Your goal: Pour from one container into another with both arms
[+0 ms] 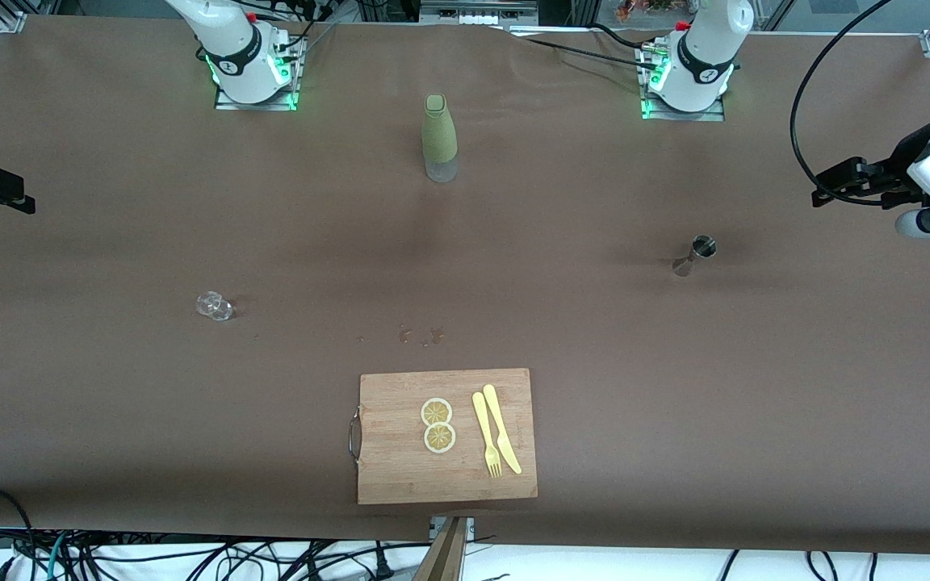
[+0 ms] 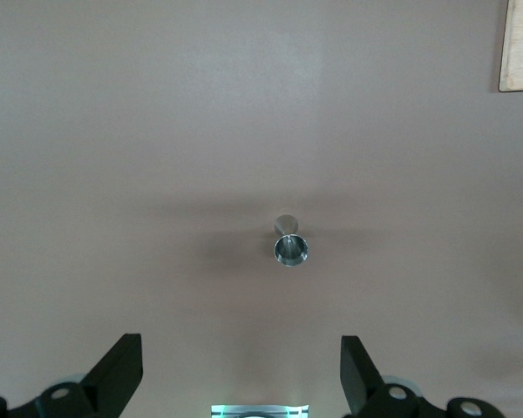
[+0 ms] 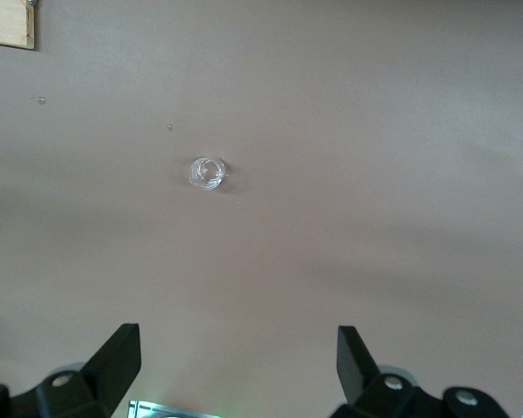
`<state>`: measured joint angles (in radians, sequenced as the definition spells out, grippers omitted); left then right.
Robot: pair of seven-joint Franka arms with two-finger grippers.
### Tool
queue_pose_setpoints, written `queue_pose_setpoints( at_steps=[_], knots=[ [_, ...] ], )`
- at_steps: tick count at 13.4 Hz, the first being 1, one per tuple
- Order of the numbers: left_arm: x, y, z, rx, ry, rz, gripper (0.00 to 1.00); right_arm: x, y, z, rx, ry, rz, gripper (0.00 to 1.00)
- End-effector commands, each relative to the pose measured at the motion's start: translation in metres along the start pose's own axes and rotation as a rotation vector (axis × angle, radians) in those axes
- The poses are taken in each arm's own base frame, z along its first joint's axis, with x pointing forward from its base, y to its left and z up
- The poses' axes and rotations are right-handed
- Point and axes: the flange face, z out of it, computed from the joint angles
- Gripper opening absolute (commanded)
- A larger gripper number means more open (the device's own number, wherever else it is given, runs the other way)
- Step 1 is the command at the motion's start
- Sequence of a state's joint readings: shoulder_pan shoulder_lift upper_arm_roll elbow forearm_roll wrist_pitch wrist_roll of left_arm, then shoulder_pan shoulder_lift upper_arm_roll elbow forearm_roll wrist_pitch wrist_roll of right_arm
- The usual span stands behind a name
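Observation:
The small silver jigger [image 1: 695, 254] stands upright on the brown table toward the left arm's end; its round rim [image 2: 289, 244] shows in the left wrist view. The squat clear glass [image 1: 214, 306] stands toward the right arm's end, a little nearer the front camera, and appears again as the glass [image 3: 207, 172] in the right wrist view. My left gripper [image 1: 824, 192] hangs open over the table's end, well apart from the jigger; the left gripper [image 2: 241, 366] holds nothing. My right gripper [image 1: 23, 202] hangs open over the table's other end, and the right gripper [image 3: 238, 357] is empty.
A tall olive-green bottle [image 1: 439, 137] stands midway between the two arm bases. A wooden cutting board [image 1: 400, 468] near the front edge carries two lemon slices [image 1: 437, 425], a yellow fork and knife [image 1: 496, 429]. Small wet spots [image 1: 421, 335] lie just above the board.

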<state>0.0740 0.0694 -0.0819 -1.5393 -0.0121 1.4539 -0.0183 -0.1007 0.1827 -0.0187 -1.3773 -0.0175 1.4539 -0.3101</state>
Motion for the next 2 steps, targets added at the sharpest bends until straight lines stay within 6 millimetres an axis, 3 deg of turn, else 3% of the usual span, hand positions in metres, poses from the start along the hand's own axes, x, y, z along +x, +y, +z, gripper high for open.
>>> queue_pose_setpoints(
  at_steps=[1, 2],
  knots=[
    [0.0023, -0.0015, -0.0052, 0.002, 0.014, 0.006, 1.0, 0.002, 0.0013, 0.0039, 0.018, 0.001, 0.012, 1.0],
    [0.0024, -0.0015, -0.006, 0.002, 0.017, 0.006, 1.0, 0.0023, 0.0011, 0.0038, 0.026, 0.005, 0.013, 1.0]
  ],
)
